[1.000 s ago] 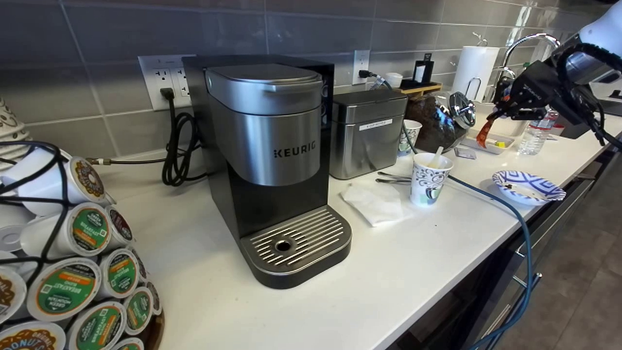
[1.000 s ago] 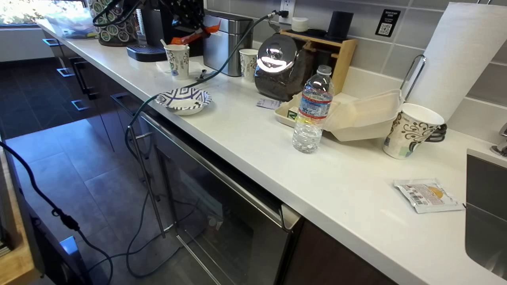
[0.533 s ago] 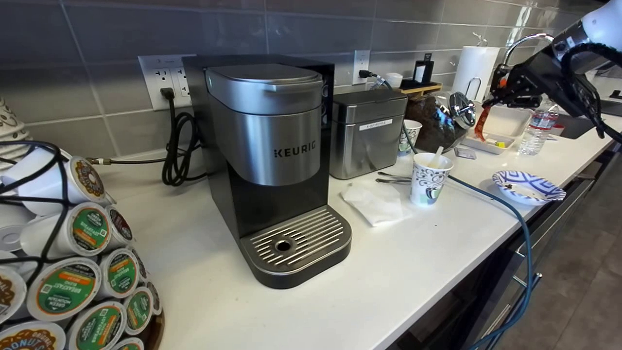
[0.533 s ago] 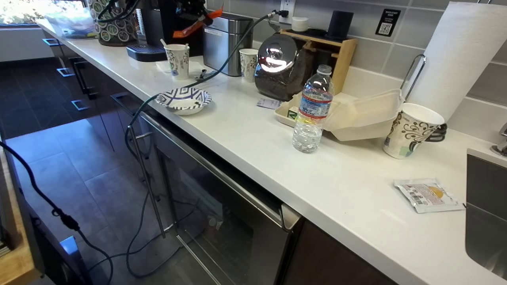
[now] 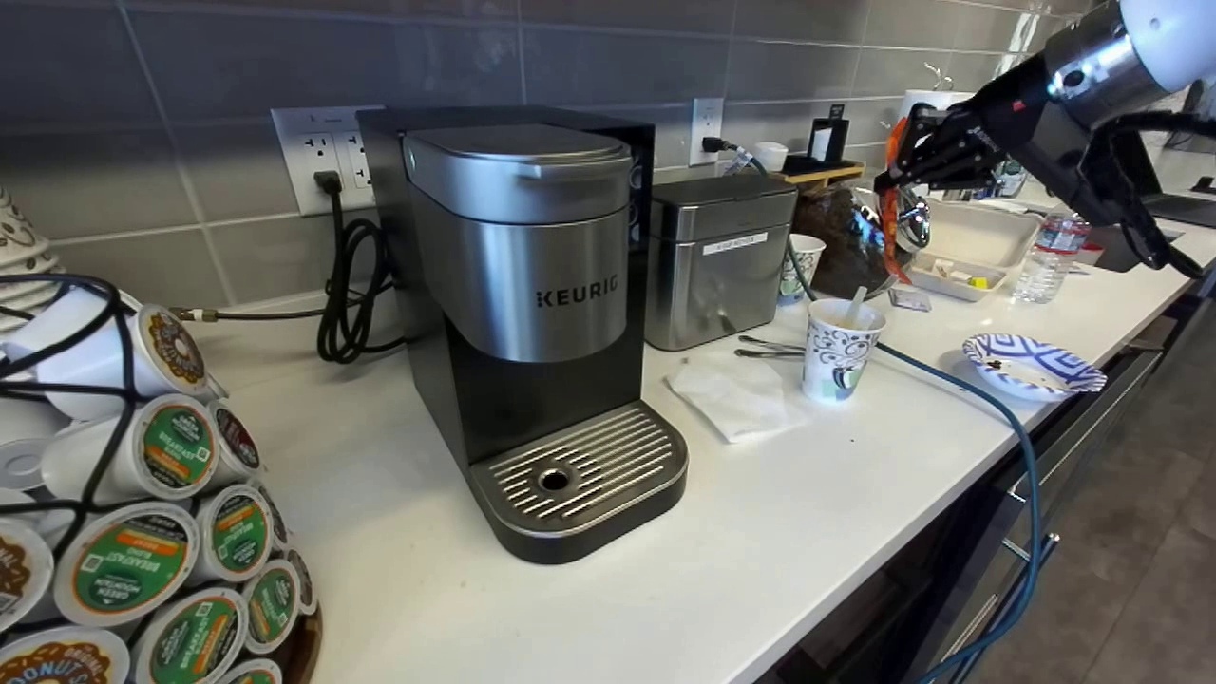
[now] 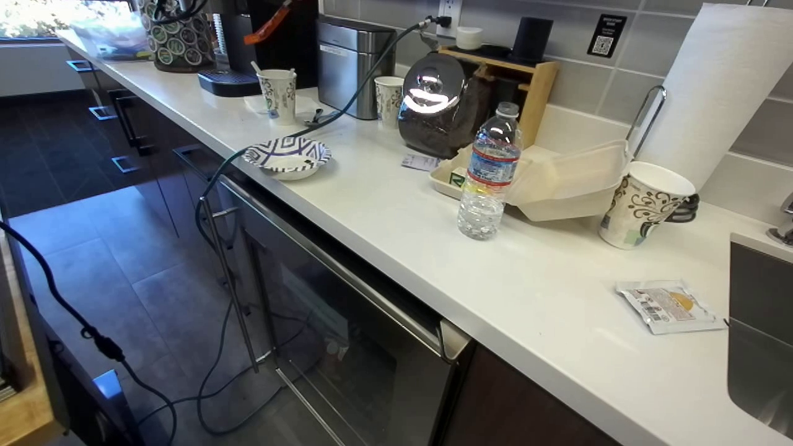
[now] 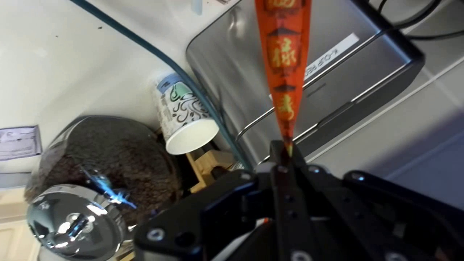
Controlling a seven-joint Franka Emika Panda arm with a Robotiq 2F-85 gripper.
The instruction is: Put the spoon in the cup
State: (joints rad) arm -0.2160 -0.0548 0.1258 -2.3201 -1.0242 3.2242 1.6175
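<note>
While the wrist view resolves gold characters on the red strip (image 7: 284,50) pinched in my gripper (image 7: 288,149), plus one patterned paper cup (image 7: 185,113) beside the steel box (image 7: 228,65), both exterior views add the front cup (image 5: 840,357), upright on the counter (image 5: 760,532), a pale handle (image 5: 856,305) leaning in it.

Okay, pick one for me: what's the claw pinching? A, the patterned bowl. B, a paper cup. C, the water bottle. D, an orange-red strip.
D: in the wrist view, the claw is closed on the narrow part of an orange-red strip printed with yellow characters.
</note>
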